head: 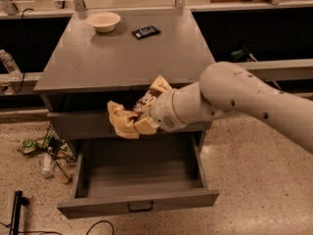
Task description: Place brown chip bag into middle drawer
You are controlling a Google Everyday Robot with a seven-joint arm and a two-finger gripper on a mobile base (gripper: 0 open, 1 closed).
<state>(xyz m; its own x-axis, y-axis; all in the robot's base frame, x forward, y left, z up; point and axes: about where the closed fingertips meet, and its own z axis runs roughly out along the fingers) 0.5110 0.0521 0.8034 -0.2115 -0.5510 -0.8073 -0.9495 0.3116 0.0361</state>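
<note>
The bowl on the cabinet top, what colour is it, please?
The bowl is cream, camera view; the gripper holds the chip bag over the open drawer.

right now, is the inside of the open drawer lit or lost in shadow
Camera view: the middle drawer interior is evenly lit, its floor visible, dimmer under the cabinet; the gripper holds the brown chip bag above it, casting no hard shadow.
</note>
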